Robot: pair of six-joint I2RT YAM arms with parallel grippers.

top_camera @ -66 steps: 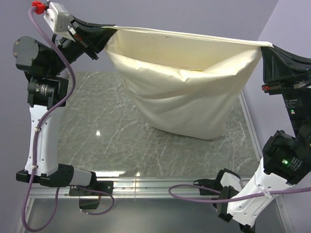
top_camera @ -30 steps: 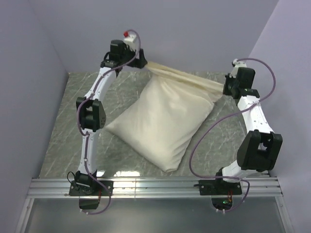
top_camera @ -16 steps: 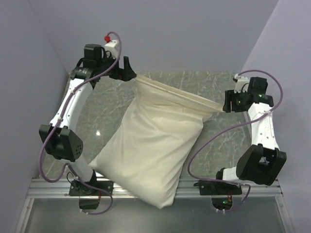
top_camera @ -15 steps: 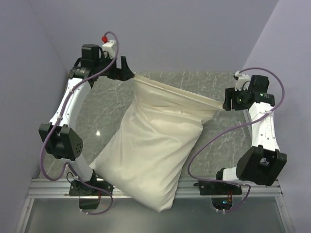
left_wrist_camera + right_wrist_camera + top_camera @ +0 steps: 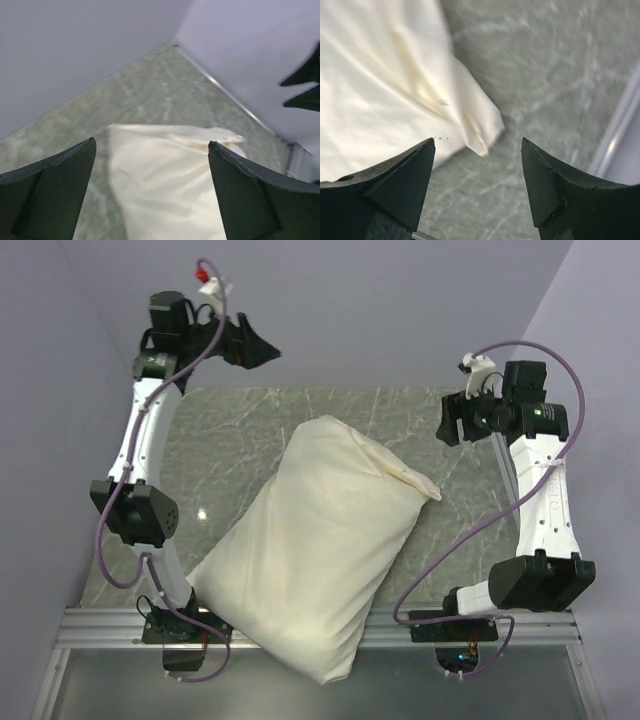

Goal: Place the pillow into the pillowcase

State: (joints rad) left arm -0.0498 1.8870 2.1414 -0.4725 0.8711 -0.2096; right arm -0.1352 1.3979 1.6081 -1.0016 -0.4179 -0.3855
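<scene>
On the table (image 5: pixel 230 430), a grey-green slab veined like marble, the pillowcase (image 5: pixel 320 540) lies slantwise, running from the far middle down to the near left. Its near end hangs over the metal rail (image 5: pixel 110 625) at the table's near edge. It is a cream-white cloth sack, and it is swollen and rounded along its whole length, smooth over the belly and softly creased toward the far end. The pillow is not visible on its own; the bulging cloth covers whatever fills it. At the far right end the cloth goes flat and thin, tapering into a limp pointed corner (image 5: pixel 428 488) that rests on the table. The right wrist view shows faint yellowish streaks in the folds close to that corner.

Left gripper (image 5: pixel 262 343) hangs high above the far left of the table, well clear of the cloth. Its two dark wedge-shaped fingers (image 5: pixel 55 185) are spread wide, with nothing between them and nothing touching them.

Right gripper (image 5: pixel 447 422) hovers above the far right of the table, near the limp corner but apart from it. Its dark fingers (image 5: pixel 395 180) also stand well apart, holding nothing.

Plain lavender walls (image 5: pixel 400 300) close in the table on the left, far and right sides.
</scene>
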